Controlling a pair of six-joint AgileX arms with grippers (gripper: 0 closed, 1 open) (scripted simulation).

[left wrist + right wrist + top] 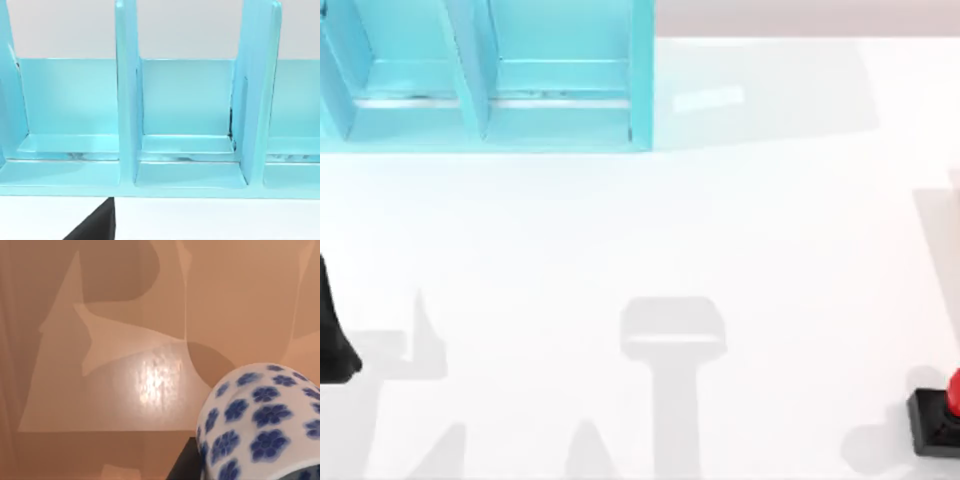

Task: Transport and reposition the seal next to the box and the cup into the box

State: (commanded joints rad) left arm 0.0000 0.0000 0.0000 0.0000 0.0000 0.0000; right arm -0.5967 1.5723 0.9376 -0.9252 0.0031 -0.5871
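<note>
Here, seal [942, 418] at the near right edge of the table [720, 250], well apart from the blue box [500, 100] at far left. Cup [260, 425] close before the right wrist camera, probably smooth and fragile; best gripped around the side wall. Left arm [332, 330] parked at near left. Jaw state of both grippers: cannot tell.

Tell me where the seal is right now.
The seal sits at the top view's lower right edge on the table, far from the blue box at upper left.
</note>
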